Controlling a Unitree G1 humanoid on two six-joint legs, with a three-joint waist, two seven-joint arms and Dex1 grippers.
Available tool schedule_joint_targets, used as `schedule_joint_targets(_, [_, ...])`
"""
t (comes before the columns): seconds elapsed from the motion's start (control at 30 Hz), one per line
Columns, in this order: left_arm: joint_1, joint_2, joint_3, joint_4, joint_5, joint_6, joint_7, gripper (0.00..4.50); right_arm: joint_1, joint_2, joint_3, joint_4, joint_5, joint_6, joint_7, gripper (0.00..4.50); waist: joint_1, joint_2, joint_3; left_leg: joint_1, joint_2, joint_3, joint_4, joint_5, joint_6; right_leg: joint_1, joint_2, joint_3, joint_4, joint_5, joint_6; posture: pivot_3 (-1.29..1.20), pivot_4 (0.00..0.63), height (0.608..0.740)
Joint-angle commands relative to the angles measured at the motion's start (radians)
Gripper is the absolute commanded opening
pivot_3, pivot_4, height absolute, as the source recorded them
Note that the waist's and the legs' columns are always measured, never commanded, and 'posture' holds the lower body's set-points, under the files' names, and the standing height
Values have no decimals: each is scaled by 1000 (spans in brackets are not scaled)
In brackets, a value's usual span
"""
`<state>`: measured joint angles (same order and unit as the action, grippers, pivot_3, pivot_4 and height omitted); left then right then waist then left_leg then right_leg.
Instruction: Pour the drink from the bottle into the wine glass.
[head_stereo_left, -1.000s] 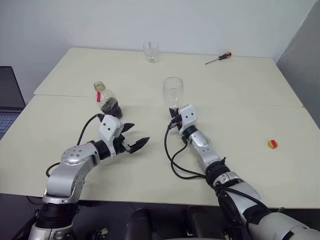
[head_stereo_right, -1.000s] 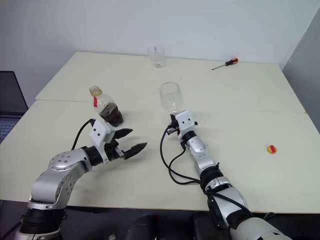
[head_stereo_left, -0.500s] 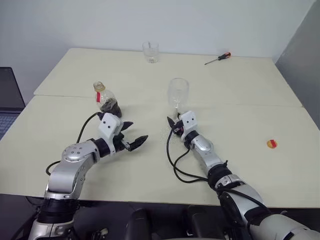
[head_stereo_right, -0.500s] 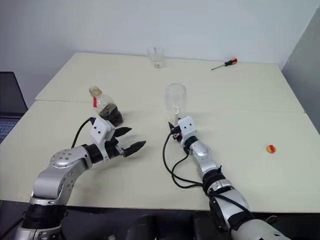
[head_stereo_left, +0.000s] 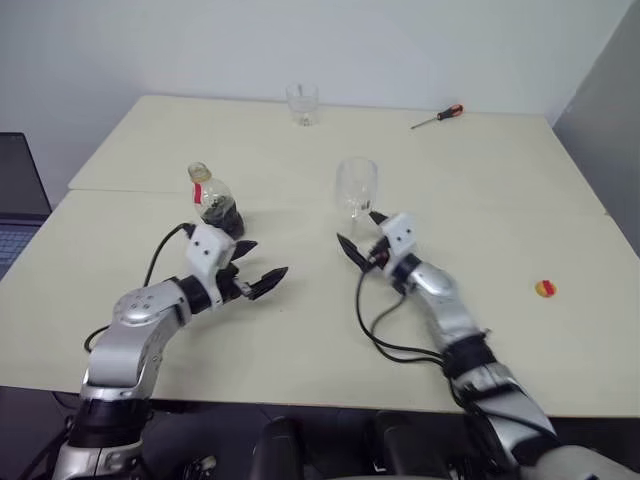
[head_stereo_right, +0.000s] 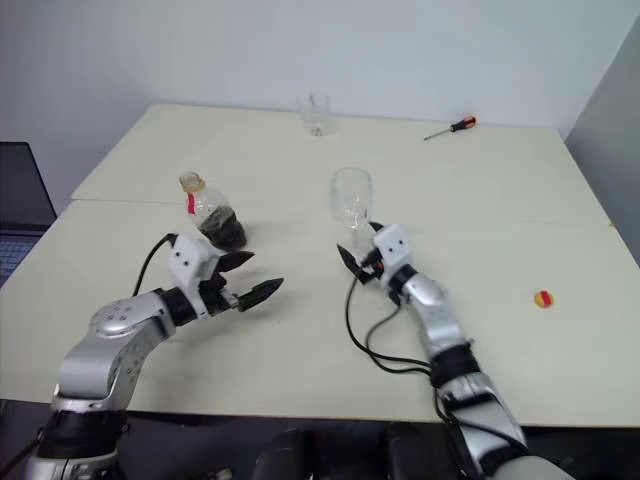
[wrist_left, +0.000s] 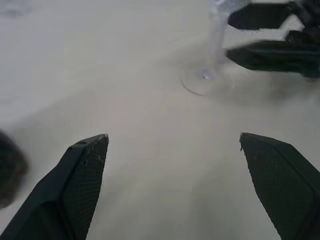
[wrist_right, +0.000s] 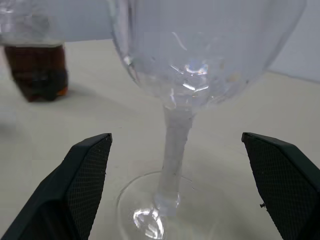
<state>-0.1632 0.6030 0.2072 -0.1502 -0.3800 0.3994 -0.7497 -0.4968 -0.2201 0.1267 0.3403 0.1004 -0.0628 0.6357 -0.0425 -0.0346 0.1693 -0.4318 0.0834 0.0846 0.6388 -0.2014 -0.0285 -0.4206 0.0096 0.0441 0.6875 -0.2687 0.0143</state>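
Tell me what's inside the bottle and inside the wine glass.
The bottle holds dark brown drink in its lower part. The wine glass bowl looks empty and clear; nothing covers either.

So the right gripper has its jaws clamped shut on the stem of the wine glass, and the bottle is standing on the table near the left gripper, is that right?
Not quite. The right gripper has its jaws open, one on each side of the wine glass stem without touching it, as the right wrist view shows. The rest holds: the bottle stands on the table near the left gripper.
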Motion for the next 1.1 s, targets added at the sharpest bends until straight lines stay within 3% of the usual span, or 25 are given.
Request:
schedule_joint_targets(0.03, [37,-9,121,17,-15,-85,49,4500,51,-136,0,-306,77,269,122,4443,4,0,0,0,-1,0,0,0,0,0,-1,0,0,0,0,0,150,740])
schedule_joint_targets(0.17, [65,-64,200,84,-16,-129,133,4500,60,-298,-62,-474,176,457,206,4443,4,0,0,1,-1,0,1,0,0,0,-2,0,0,-2,2,0,150,740])
schedule_joint_targets(0.27, [33,-93,205,128,4,-168,194,4500,-54,-433,-138,-531,287,610,294,4443,9,0,1,1,-1,0,1,0,0,1,2,0,0,-3,3,0,150,740])
schedule_joint_targets(0.4, [-5,-95,173,165,28,-204,210,4500,-199,-518,-145,-582,372,736,344,4443,12,-1,0,0,-1,0,2,0,0,0,2,-1,-1,-1,-1,0,150,740])
schedule_joint_targets(0.67, [-48,-111,122,207,74,-257,243,4500,-457,-485,-94,-605,440,952,285,4443,12,-2,0,-1,0,1,0,0,1,0,2,0,-5,0,-1,0,150,740])
schedule_joint_targets(1.1, [-134,-124,75,278,127,-291,301,4500,-479,-445,-42,-645,480,1031,281,4443,14,-2,0,-2,-1,0,1,0,1,0,2,-1,-5,0,-1,0,150,740])
